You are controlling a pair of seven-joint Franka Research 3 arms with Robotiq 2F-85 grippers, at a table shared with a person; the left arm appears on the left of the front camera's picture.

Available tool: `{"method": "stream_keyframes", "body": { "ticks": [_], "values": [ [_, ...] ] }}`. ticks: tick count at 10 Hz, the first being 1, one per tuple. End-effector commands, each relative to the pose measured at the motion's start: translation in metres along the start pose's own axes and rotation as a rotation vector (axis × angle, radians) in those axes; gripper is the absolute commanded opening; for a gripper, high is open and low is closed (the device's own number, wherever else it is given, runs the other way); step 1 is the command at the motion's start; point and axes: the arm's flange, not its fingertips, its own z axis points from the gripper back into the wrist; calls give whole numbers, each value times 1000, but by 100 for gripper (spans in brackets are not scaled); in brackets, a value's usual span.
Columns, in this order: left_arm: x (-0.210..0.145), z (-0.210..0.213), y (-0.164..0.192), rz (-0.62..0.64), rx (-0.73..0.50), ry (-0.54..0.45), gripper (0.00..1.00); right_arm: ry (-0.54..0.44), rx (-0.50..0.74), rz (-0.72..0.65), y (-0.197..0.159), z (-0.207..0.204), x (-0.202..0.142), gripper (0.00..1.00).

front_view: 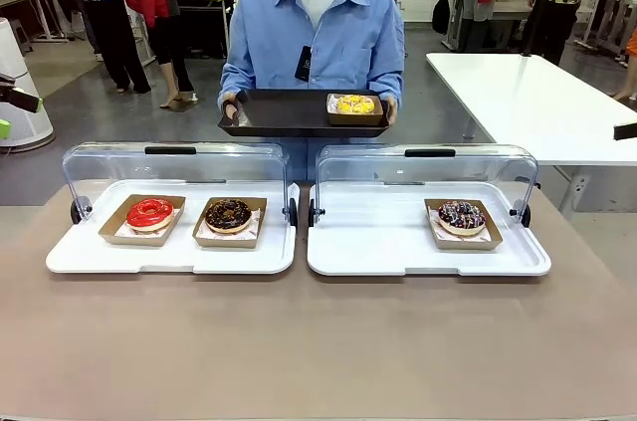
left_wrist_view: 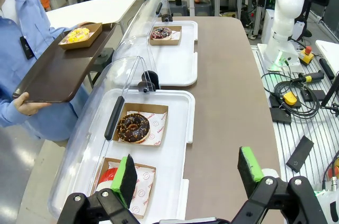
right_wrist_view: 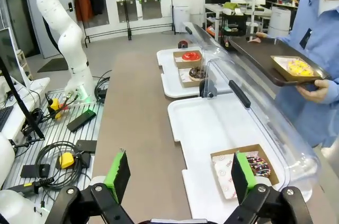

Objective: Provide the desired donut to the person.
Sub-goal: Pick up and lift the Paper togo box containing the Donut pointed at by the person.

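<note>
Starting at the left claw (left_wrist_view: 188,176): released, green pads (left_wrist_view: 127,179) spread wide, gripping nothing. Just past its left finger and partly hidden behind it, a red donut (front_view: 149,212) in a cardboard tray. A little farther ahead, a chocolate donut (left_wrist_view: 133,127) on the same white tray (left_wrist_view: 180,144), under a raised clear lid (left_wrist_view: 90,128). Way out ahead and off to the left, the person (left_wrist_view: 21,23), holding a dark tray (left_wrist_view: 53,70) with the yellow donut (left_wrist_view: 78,34) sitting on it, well apart from both claws. Over to the right claw (right_wrist_view: 180,176) now: released too, jaws wide, nothing between them. Just beyond its right finger, a sprinkled donut (right_wrist_view: 259,164) in its paper tray. Far ahead and to the right, that yellow donut again, on the person's tray.
</note>
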Motion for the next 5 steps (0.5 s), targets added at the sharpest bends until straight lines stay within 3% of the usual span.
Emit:
{"method": "stream_keyframes", "body": {
  "ticks": [1, 5],
  "values": [
    [1, 1, -1, -3, -3, -4, 100, -1, 12, 3, 2, -1, -1, 100],
    [1, 1, -1, -3, -3, -4, 100, -1, 12, 3, 2, -1, -1, 100]
  ]
}}
